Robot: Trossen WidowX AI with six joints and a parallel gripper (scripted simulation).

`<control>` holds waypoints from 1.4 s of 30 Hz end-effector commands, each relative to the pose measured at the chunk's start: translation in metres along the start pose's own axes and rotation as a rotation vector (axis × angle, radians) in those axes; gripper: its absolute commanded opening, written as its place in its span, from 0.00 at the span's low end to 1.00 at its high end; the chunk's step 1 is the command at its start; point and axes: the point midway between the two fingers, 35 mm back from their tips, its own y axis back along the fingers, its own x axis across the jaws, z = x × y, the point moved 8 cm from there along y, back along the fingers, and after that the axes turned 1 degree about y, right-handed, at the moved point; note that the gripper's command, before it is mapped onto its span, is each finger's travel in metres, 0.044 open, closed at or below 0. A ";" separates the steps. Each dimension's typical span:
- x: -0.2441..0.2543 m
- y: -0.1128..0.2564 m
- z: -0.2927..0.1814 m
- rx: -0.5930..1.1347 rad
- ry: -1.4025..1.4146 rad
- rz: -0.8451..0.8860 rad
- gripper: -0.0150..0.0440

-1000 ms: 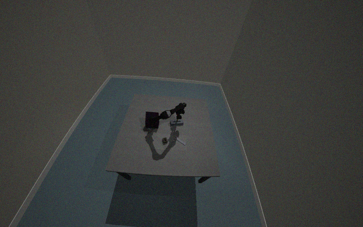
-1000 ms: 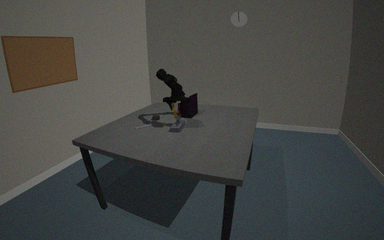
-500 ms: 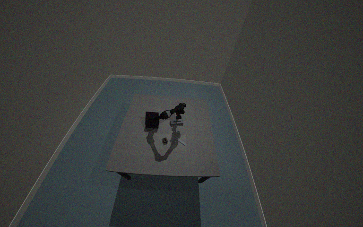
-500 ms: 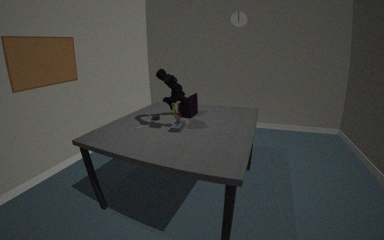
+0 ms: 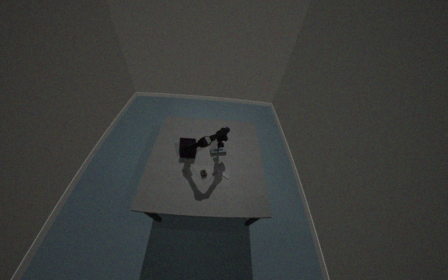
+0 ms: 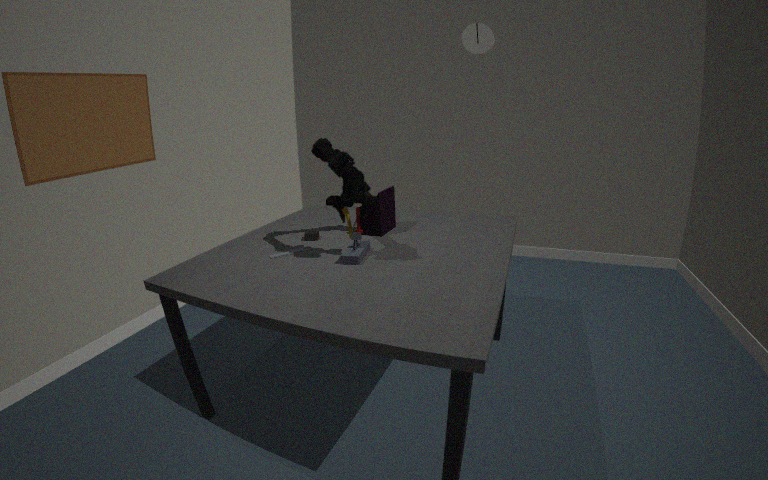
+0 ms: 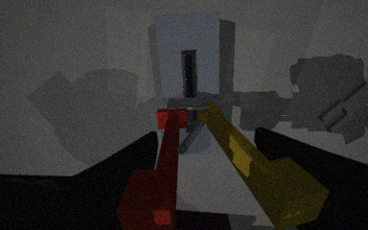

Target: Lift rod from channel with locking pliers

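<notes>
In the wrist view, the black parallel-jaw gripper is grasping the locking pliers by their splayed handles, red at lower left and yellow at lower right; the grey metal jaws converge near the centre, over the pale blue-grey rectangular block; its narrow dark channel runs up the upper middle; the rod cannot be made out there, and whether the jaws surround it cannot be told; in the top view, a small brownish box and a thin white strip lie below the block on the grey worktop.
</notes>
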 end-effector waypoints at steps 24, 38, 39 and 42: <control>0.000 -0.026 0.000 -0.002 0.008 -0.001 0.80; 0.001 -0.034 0.000 -0.002 0.008 -0.002 0.78; 0.001 -0.034 0.000 -0.002 0.008 -0.002 0.78; 0.001 -0.034 0.000 -0.002 0.008 -0.002 0.77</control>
